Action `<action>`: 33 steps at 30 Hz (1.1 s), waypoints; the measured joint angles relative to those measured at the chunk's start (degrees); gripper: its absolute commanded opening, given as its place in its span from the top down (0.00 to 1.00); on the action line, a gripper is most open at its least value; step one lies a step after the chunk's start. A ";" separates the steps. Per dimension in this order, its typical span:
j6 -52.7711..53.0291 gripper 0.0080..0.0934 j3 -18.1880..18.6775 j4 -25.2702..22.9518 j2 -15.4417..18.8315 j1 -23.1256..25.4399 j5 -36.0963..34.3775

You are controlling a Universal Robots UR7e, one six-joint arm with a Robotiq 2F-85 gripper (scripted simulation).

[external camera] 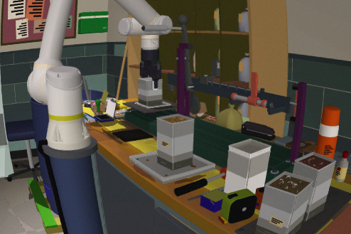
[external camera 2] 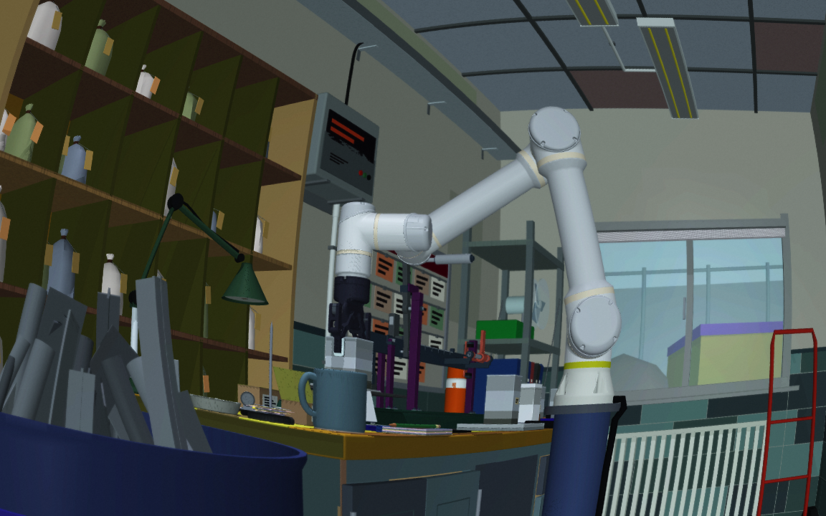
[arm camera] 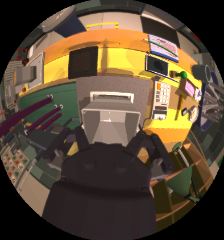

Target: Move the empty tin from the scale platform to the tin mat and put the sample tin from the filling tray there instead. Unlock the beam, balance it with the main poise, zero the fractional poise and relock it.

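The empty tin [external camera: 150,91] [arm camera: 111,122] stands upright on the grey scale platform [external camera: 151,105] at the far left end of the balance, and my gripper [external camera: 150,81] [external camera 2: 344,343] comes down from above and grips it by its top. The tin is square, pale grey with a darker base, and open on top. The black tin mat [external camera: 132,134] [arm camera: 83,62] lies on the bench in front of the platform. The sample tin [external camera: 174,141] stands on the filling tray [external camera: 172,165] nearer the camera. The beam [external camera: 227,90] carries a red poise [external camera: 254,95].
The shelf unit [external camera: 209,42] rises behind the balance. Purple posts [external camera: 183,77] stand right of the platform. Other tins [external camera: 248,164] [external camera: 284,202] fill the right end of the bench. A mug [external camera 2: 336,398], calculator [arm camera: 161,99] and notepad [arm camera: 162,47] lie left of the platform.
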 measured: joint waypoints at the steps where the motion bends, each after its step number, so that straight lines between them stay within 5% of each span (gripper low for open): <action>1: 0.00 0.73 0.00 0.00 0.00 0.00 0.00; 13: 0.00 1.00 0.00 0.00 0.00 0.00 0.00; 33: 0.00 1.00 -0.42 1.08 -0.48 -0.01 -0.01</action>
